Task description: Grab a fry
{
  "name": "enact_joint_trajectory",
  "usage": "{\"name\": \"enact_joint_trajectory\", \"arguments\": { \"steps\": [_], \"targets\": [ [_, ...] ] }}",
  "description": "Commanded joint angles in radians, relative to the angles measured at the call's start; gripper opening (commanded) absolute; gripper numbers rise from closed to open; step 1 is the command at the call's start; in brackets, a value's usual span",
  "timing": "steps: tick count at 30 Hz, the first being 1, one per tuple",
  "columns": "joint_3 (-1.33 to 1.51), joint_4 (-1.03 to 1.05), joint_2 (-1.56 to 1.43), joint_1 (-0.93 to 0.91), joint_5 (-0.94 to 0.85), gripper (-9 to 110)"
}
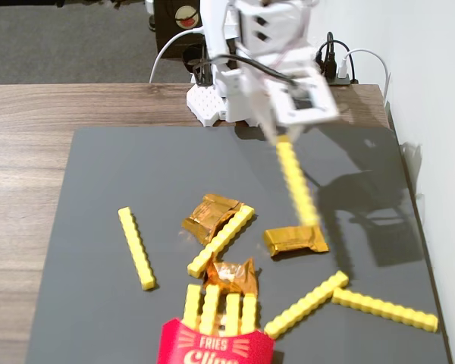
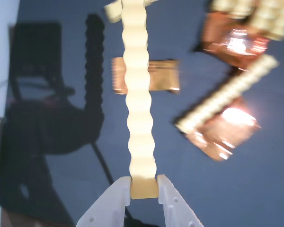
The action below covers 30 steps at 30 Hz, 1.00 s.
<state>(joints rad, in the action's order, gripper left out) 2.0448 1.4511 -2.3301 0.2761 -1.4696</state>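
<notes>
My white gripper (image 1: 280, 136) is shut on one end of a yellow studded fry (image 1: 297, 182) and holds it in the air above the grey mat, the fry hanging down toward a gold foil wrapper (image 1: 294, 240). In the wrist view the fry (image 2: 138, 90) runs straight up from my gripper (image 2: 144, 188), clamped between the two white fingers (image 2: 118, 198). Other fries lie on the mat: one at the left (image 1: 136, 247), one in the middle (image 1: 221, 240), two at the right (image 1: 306, 304) (image 1: 384, 309).
A red FRIES carton (image 1: 212, 347) with several fries in it stands at the mat's front edge. Two more gold wrappers (image 1: 209, 215) (image 1: 231, 277) lie mid-mat. The arm's base (image 1: 212, 102) and cables are at the back; a white wall is at the right.
</notes>
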Motion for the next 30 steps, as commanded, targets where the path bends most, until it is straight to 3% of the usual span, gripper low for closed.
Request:
{"name": "enact_joint_trajectory", "arguments": {
  "steps": [1, 11, 30],
  "targets": [
    [-0.003, 0.029, -0.074, -0.087, -0.035, 1],
    [-0.003, 0.020, -0.138, -0.396, -0.147, 1],
    [-0.032, 0.058, -0.169, -0.382, -0.149, 1]
  ]
}}
